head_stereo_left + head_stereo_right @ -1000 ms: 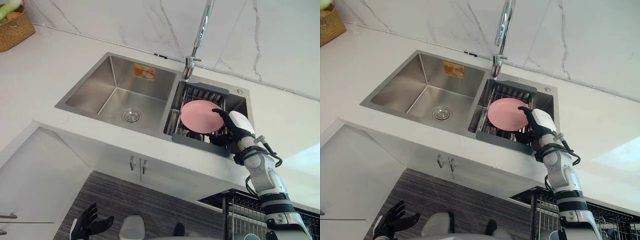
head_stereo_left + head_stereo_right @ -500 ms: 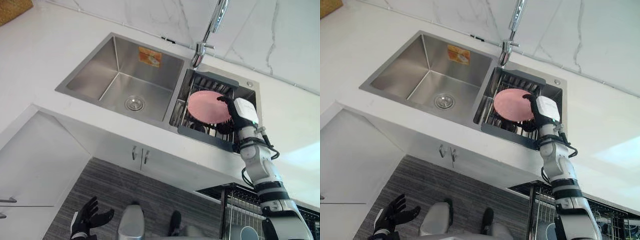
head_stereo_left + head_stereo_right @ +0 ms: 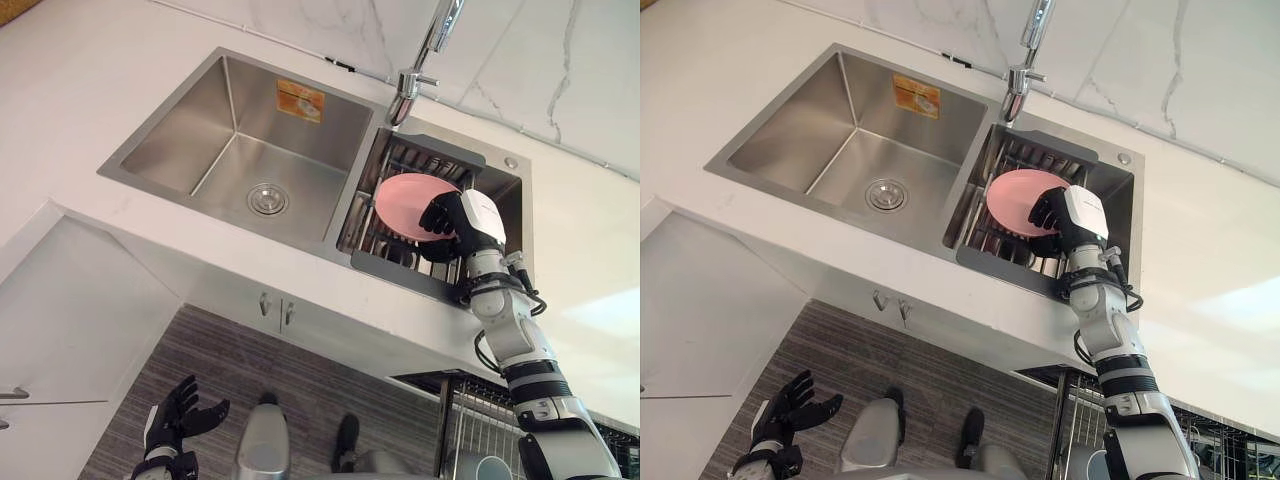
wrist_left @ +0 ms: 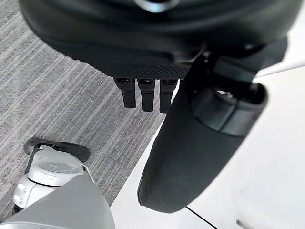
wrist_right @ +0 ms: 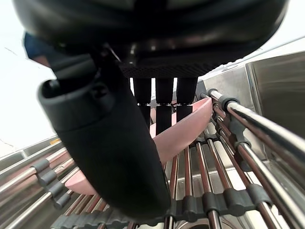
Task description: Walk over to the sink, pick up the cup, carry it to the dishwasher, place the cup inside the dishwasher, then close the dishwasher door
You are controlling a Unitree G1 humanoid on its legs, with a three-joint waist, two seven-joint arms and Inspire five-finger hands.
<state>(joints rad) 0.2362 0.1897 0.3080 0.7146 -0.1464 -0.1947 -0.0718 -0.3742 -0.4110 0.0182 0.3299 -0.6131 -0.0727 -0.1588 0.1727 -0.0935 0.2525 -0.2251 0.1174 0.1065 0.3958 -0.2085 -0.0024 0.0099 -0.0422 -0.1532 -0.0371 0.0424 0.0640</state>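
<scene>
Now the right hand (image 3: 455,215) curls its fingers over the rim of the pink dish (image 3: 402,203), which they merely touched a second ago. The dish, no cup, leans in the rack (image 3: 400,270) of the sink (image 3: 230,130), likely ready for lifting. The left hand (image 3: 172,425) hangs low, fingers spread.

A pink plate (image 3: 405,205) is set on edge, tilted, right against the right hand (image 3: 447,215), between its thumb and fingers. The plate is carried by a metal rack (image 3: 400,272) of rods with a dark frame, seen under and around the hand. A chrome faucet (image 3: 425,60) is mounted just beyond the hand, before a white marble wall (image 3: 520,40). A white counter (image 3: 590,230) is spread to both sides. An orange sticker (image 3: 300,100) is seen well to the hand's left. Below, white cabinet doors (image 3: 275,310) and a grey striped floor (image 3: 280,400) are seen.
</scene>
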